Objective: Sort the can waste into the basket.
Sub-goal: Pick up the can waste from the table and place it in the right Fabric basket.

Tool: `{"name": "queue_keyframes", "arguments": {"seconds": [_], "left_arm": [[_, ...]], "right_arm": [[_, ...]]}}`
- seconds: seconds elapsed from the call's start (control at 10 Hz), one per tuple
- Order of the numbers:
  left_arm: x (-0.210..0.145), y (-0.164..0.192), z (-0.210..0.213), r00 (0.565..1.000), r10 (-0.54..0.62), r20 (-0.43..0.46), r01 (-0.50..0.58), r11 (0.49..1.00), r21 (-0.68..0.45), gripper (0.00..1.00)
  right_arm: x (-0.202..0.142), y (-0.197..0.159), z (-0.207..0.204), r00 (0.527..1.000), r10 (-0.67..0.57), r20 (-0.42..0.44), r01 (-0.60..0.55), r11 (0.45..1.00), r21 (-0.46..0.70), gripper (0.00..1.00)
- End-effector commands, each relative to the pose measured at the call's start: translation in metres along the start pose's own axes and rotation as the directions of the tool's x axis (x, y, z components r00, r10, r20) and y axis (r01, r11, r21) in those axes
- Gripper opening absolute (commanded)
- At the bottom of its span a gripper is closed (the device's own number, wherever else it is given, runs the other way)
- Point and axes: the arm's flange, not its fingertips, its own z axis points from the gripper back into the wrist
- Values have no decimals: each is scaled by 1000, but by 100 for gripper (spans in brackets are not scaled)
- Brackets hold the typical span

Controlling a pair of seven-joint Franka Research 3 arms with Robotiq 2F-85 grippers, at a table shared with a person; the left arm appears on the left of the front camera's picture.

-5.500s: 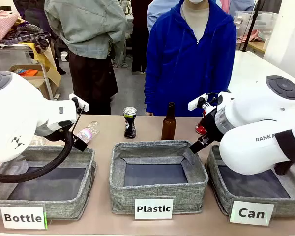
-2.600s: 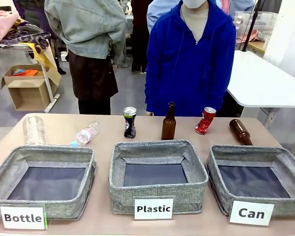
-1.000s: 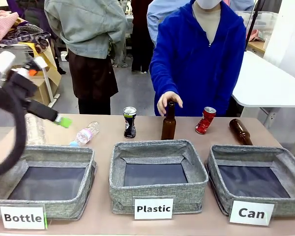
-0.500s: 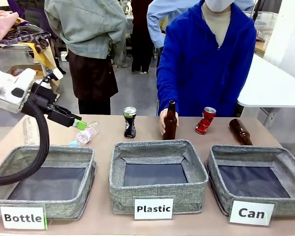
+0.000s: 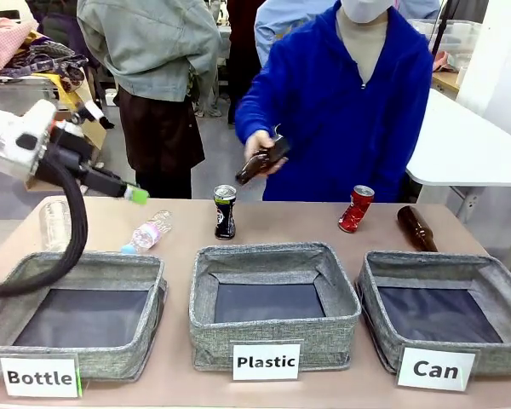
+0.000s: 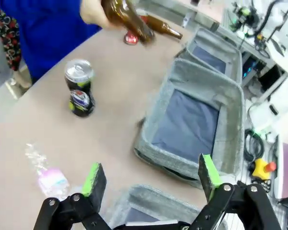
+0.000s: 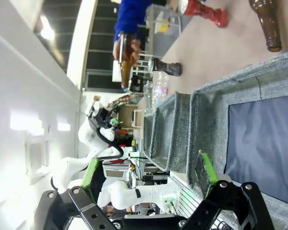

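The left gripper [image 6: 149, 175] is hovering empty with fingers spread, and the right gripper [image 7: 149, 175] is likewise spread near the basket [image 5: 434, 258]. The black can [image 5: 225, 211] and red can [image 5: 356, 209] are standing beyond the bins. They are probably light, thin-walled and slippery, so grip them gently mid-body.

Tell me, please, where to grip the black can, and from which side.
Probably the straight wall below its silver top. The black can stands upright with both sides free, so a pinch across its width should fit. Come from above: the middle basket stands close in front.
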Motion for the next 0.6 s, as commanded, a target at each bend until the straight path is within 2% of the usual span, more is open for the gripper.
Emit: {"name": "queue_keyframes", "arguments": {"seconds": [0.0,0.1,0.2,0.3,0.5], "left_arm": [[22,48,38,996,23,83,-10,988,-156,100],[14,45,89,995,4,99,16,979,-204,100],[2,32,144,988,-23,152,57,972,-227,100],[-22,11,197,976,-29,215,71,979,-189,100],[-65,-5,253,932,52,360,-37,998,-49,100]], "right_arm": [[1,2,2,1000,10,-4,-10,1000,6,100],[1,2,2,1000,10,-4,-10,1000,6,100],[1,2,2,1000,10,-4,-10,1000,6,100],[1,2,2,1000,10,-4,-10,1000,6,100],[1,2,2,1000,10,-4,-10,1000,6,100]]}}
